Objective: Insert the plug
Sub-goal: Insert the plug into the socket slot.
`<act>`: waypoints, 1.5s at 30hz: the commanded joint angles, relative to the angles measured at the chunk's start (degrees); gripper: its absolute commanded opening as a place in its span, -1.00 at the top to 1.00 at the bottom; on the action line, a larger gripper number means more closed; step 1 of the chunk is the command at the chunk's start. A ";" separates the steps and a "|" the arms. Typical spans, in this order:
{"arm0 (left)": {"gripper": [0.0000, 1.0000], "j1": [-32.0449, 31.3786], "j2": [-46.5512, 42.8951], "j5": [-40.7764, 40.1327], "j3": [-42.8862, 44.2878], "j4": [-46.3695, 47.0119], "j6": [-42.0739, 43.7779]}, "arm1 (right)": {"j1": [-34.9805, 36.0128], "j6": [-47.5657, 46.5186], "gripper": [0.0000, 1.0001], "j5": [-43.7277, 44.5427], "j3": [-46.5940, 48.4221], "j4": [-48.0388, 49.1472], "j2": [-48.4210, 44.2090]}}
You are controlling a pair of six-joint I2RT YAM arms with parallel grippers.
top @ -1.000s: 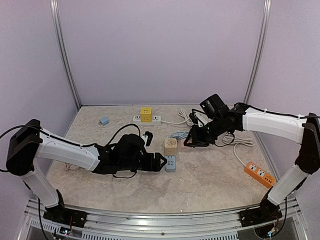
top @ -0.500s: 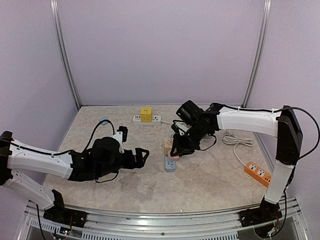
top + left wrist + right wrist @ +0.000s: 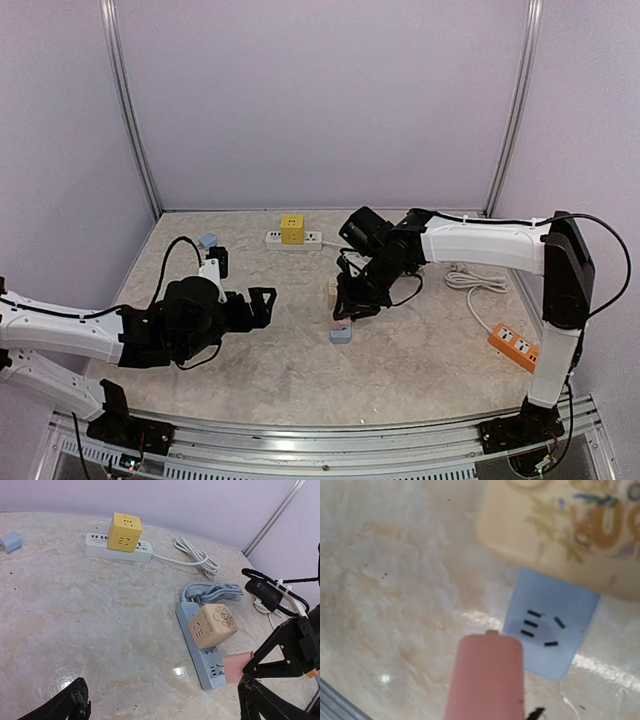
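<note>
Right gripper (image 3: 350, 306), clamped on the pink plug (image 3: 487, 677), had reached the blue strip (image 3: 547, 630). Left gripper (image 3: 265, 305) had backed off, fingers apart. Plug not yet seated.

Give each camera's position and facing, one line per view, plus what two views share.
Top external: fixed above and behind the bases, looking down at the table; both arms, left gripper and right gripper show.
Left wrist: low, facing across toward the right gripper; own open fingertips at the bottom corners.
Right wrist: just above the blue power strip, looking down past the held pink plug; fingers barely show.
Shared: both wrist views show plug, strip, beige cube.
</note>
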 commanded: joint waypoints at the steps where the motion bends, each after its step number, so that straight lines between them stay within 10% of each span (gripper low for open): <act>1: -0.98 -0.39 -1.23 -5.97 0.48 -6.35 -1.41 | 0.41 3.00 1.00 1.17 0.77 -1.83 1.47; 45: -0.98 1.90 -3.97 -7.19 -1.39 -5.19 4.42 | -1.09 5.92 1.00 4.79 11.28 -12.70 10.73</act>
